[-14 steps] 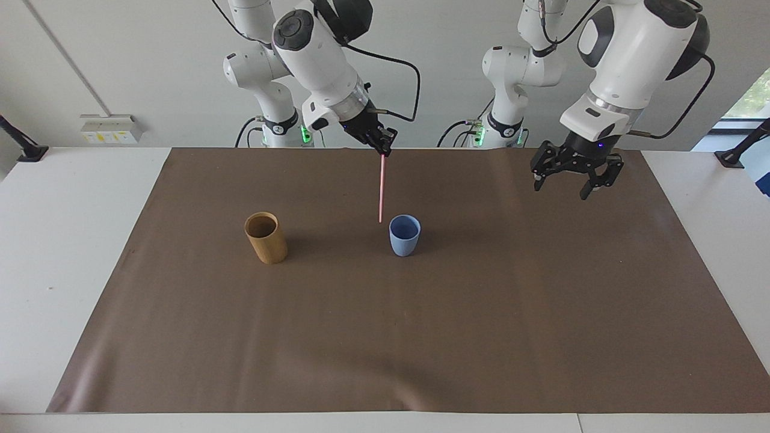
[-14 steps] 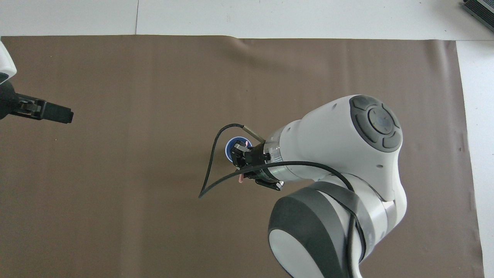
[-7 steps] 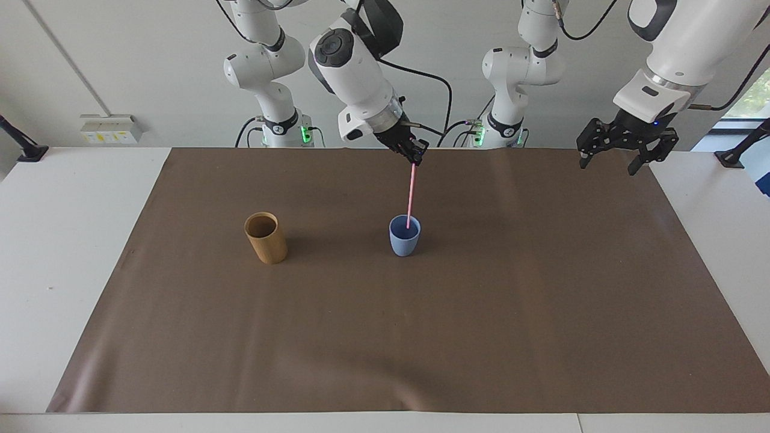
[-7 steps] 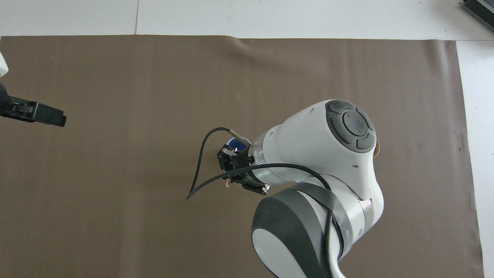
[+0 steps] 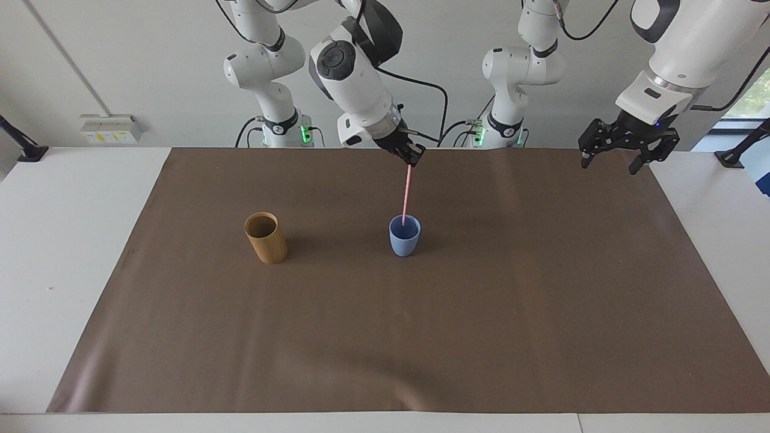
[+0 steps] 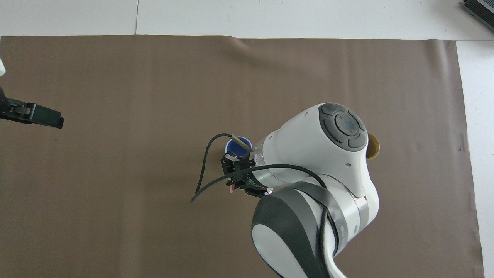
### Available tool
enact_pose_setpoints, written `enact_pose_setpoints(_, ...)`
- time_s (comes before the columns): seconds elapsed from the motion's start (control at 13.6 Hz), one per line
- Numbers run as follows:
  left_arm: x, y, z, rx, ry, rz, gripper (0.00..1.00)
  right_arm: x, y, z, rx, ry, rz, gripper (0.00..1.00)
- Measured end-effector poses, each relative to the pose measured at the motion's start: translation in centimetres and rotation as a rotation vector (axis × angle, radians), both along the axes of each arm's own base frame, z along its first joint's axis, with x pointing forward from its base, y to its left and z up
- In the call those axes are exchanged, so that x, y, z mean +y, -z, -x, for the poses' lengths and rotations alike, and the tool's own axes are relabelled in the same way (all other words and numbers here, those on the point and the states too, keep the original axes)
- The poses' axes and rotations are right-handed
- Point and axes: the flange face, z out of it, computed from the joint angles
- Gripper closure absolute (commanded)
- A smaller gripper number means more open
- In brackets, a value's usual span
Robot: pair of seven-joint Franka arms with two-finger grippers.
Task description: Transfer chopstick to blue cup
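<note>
We find the right gripper up over the brown mat, above the blue cup, its fingertips pressed together on the top end of the chopstick. The chopstick hangs nearly upright with a slight tilt, and its lower tip sits inside the mouth of the blue cup; we cannot tell whether the tip touches the cup's bottom. The blue cup stands upright on the mat near the middle of the table.

In the overhead view the right arm covers part of the cup; we see much of the blue cup's mouth beside the right gripper, and a short pink end of the chopstick showing at the gripper.

A tan cup stands upright on the mat, well apart from the blue cup, toward the right arm's end of the table.

The left gripper waits in the air over the mat's edge at the left arm's end of the table, its fingers spread and holding nothing. In the overhead view it shows at the picture's edge.
</note>
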Motion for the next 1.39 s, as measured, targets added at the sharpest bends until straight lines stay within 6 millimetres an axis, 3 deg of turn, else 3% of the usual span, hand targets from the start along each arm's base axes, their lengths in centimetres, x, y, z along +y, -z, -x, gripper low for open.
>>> enact_pose_setpoints(0.15, 0.0, -0.1, 0.0, -0.001, 0.000, 0.000, 0.00, 0.0, 0.5, -0.2, 0.004, 0.003, 0.003, 0.00)
enact_pose_setpoints(0.37, 0.1, 0.1, 0.1, 0.000, -0.002, 0.000, 0.00, -0.5, 0.6, -0.7, 0.003, 0.014, 0.003, 0.00)
enact_pose_setpoints(0.59, 0.2, 0.6, 0.8, -0.002, -0.002, 0.003, 0.00, -0.9, -0.4, -1.3, -0.069, -0.029, 0.046, 0.00)
enact_pose_setpoints(0.88, 0.3, 0.2, 1.4, -0.013, -0.002, 0.005, 0.00, -3.0, -3.8, -2.1, -0.285, -0.170, 0.217, 0.00)
enact_pose_setpoints(1.1, 0.2, 0.3, 1.4, -0.013, -0.001, 0.005, 0.00, -7.6, -6.6, -2.9, -0.367, -0.254, 0.302, 0.00)
enact_pose_setpoints(1.39, 0.2, 0.3, 1.4, -0.013, -0.001, 0.005, 0.00, -16.0, -11.4, -2.6, -0.395, -0.363, 0.331, 0.00)
